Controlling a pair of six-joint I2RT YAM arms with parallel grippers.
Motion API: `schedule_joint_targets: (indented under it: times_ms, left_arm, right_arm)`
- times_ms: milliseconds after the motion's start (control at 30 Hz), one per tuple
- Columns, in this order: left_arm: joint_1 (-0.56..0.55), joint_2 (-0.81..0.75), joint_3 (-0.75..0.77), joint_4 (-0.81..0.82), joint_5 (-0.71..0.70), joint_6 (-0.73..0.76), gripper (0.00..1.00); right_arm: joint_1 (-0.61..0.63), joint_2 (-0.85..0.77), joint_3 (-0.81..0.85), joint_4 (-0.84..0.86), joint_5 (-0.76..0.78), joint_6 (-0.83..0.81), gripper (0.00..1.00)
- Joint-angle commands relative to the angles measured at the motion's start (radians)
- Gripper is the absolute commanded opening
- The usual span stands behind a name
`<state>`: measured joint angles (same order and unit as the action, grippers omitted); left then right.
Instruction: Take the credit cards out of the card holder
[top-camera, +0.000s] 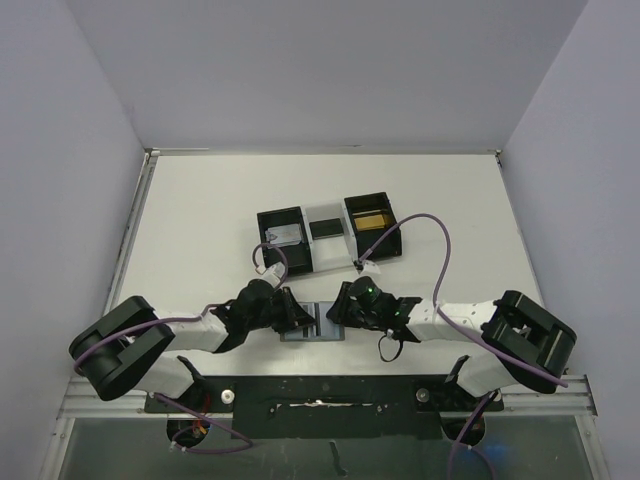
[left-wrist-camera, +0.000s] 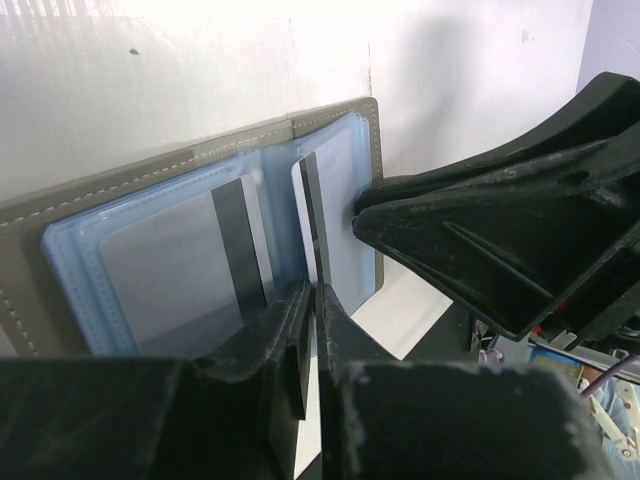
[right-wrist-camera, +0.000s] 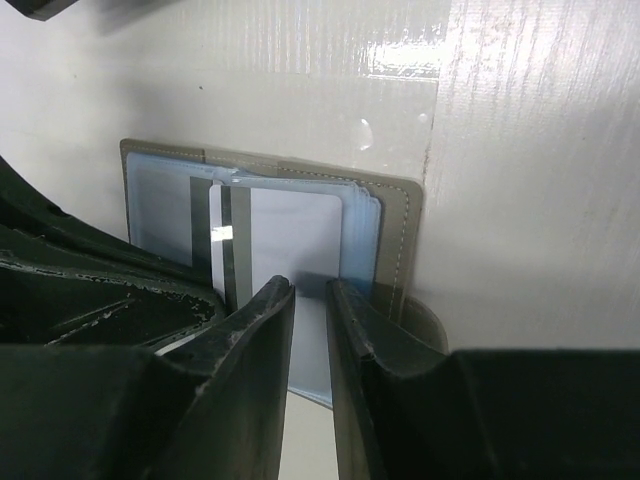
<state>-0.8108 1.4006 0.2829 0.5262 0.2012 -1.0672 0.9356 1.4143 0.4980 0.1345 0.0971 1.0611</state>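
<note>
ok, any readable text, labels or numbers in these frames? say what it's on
None readable. The cards in the card holder show only plain faces and dark stripes through the clear sleeves; the tray carries no visible print.

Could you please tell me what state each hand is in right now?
Left hand: nearly closed at the card holder edge; grip cannot be told.
Right hand: slightly open over the card holder, holding nothing.
</note>
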Motion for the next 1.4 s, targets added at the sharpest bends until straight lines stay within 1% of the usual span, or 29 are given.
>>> schedule_joint_targets:
  times_ms: [0, 333, 400, 467, 533, 667, 767, 833, 967, 1033, 1067, 1167, 1267, 1367]
  left_arm:
    - [-0.002, -0.053, -0.003, 0.039, 0.003, 0.016, 0.00]
    - [0.011, -0.052, -0.018, 0.037, 0.031, 0.025, 0.00]
    - [0.012, -0.043, -0.028, 0.076, 0.044, 0.011, 0.09]
    - [0.013, -0.028, -0.042, 0.152, 0.076, -0.017, 0.15]
    - [0.016, -0.005, -0.049, 0.220, 0.104, -0.038, 0.16]
    - [0.016, 0.022, -0.028, 0.216, 0.112, -0.035, 0.13]
    - [0.018, 0.019, -0.026, 0.211, 0.093, -0.036, 0.00]
    - [0.018, 0.009, -0.027, 0.198, 0.086, -0.035, 0.00]
    - [0.018, -0.021, -0.033, 0.113, 0.052, -0.007, 0.00]
    - [0.019, -0.022, -0.039, 0.090, 0.046, 0.006, 0.00]
    - [0.021, -0.021, -0.036, 0.073, 0.052, 0.016, 0.00]
    - [0.035, -0.010, -0.017, 0.025, 0.088, 0.067, 0.00]
    - [0.050, -0.009, -0.013, 0.021, 0.106, 0.071, 0.00]
    - [0.050, -0.031, -0.030, 0.043, 0.091, 0.051, 0.00]
  right_arm:
    - [-0.003, 0.011, -0.040, -0.044, -0.008, 0.015, 0.23]
    - [-0.003, -0.011, -0.026, -0.048, -0.030, -0.007, 0.24]
    - [-0.005, -0.018, -0.023, -0.045, -0.026, -0.006, 0.24]
    - [-0.005, -0.015, -0.014, -0.052, -0.024, -0.003, 0.24]
    - [-0.006, -0.007, 0.001, -0.081, -0.014, 0.006, 0.24]
    - [-0.006, -0.007, -0.002, -0.087, -0.007, 0.028, 0.23]
    - [-0.007, -0.015, -0.016, -0.080, -0.004, 0.037, 0.22]
    - [-0.009, -0.017, -0.018, -0.087, 0.000, 0.035, 0.22]
    - [-0.012, -0.038, -0.018, -0.113, 0.005, 0.015, 0.23]
    - [-0.019, -0.048, -0.015, -0.071, -0.058, -0.084, 0.22]
    - [-0.024, -0.045, 0.004, -0.082, -0.098, -0.132, 0.21]
    - [-0.023, -0.035, 0.083, -0.186, -0.093, -0.182, 0.22]
    - [-0.023, -0.052, 0.105, -0.187, -0.099, -0.192, 0.24]
    - [-0.022, -0.075, 0.120, -0.141, -0.145, -0.199, 0.27]
